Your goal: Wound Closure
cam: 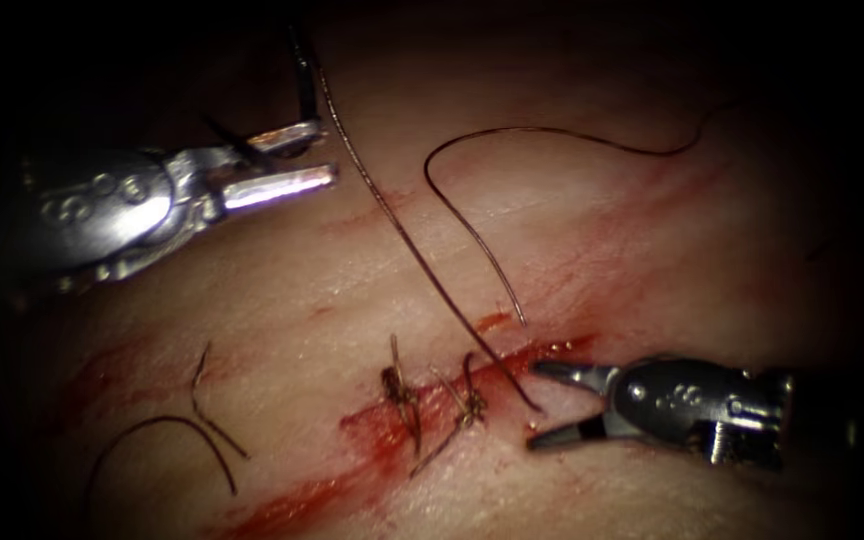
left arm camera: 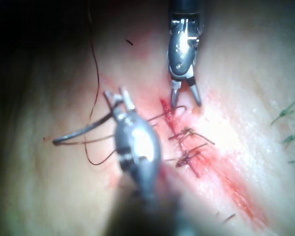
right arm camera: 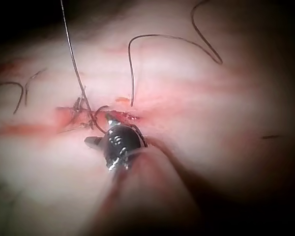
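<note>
Two knotted stitches (cam: 432, 400) already across the cut (cam: 512, 362); right end of cut unclosed. Left tool (cam: 302, 160) up left of cut, clamped on needle (cam: 304, 75) near one end. Right tool (cam: 542, 405) empty, jaws spread, beside cut. Thread (cam: 402, 230) slack between. Cut thread ends (cam: 202, 420) lying loose at left.

A surgical practice bench, to judge by the slab of tissue (cam: 652, 230) lit from close above amid darkness, its red-smeared cut (cam: 432, 420) partly stitched, loose thread (cam: 512, 180) lying across it, and two slim steel tools (cam: 282, 160) (cam: 552, 405).
</note>
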`<move>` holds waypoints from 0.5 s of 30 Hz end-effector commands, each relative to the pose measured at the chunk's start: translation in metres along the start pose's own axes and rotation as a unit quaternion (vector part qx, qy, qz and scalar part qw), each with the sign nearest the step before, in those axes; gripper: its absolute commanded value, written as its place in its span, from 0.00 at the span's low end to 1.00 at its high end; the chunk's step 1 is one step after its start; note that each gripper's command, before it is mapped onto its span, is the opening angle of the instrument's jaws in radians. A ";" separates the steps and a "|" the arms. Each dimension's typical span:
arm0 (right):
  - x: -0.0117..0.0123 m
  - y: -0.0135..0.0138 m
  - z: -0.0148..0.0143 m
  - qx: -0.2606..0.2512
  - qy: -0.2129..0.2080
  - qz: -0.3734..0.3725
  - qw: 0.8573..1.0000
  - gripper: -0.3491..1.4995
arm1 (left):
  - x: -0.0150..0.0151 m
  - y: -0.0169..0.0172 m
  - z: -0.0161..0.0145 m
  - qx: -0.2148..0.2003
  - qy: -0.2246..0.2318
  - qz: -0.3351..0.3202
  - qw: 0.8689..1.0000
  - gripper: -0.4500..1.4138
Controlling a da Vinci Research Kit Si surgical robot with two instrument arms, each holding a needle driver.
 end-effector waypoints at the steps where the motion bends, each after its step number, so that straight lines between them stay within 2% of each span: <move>1: -0.0004 -0.0005 0.0014 0.002 0.000 -0.003 1.000 0.87 | -0.0005 0.0002 0.0005 -0.001 0.000 0.000 1.000 0.00; 4: -0.0007 -0.0006 0.0024 -0.002 -0.009 -0.008 1.000 0.86 | -0.0006 0.0003 0.0006 -0.001 0.001 0.000 1.000 0.00; 5: -0.0007 -0.0007 0.0026 -0.003 -0.014 -0.009 1.000 0.84 | -0.0006 0.0003 0.0006 -0.001 0.001 0.000 1.000 0.00; 6: -0.0007 -0.0007 0.0027 0.003 -0.014 -0.012 1.000 0.74 | -0.0006 0.0003 0.0006 -0.001 0.001 0.000 1.000 0.00; 7: -0.0007 -0.0007 0.0027 0.009 -0.012 -0.018 1.000 0.54 | -0.0006 0.0004 0.0006 -0.001 0.001 0.001 1.000 0.00; 9: -0.0007 -0.0006 0.0023 0.021 -0.015 -0.027 0.999 0.00 | -0.0007 0.0004 0.0006 -0.001 0.001 0.001 1.000 0.00; 15: -0.0004 0.0000 0.0002 -0.006 -0.054 -0.031 0.998 0.00 | -0.0007 0.0005 0.0006 -0.002 0.001 0.001 1.000 0.00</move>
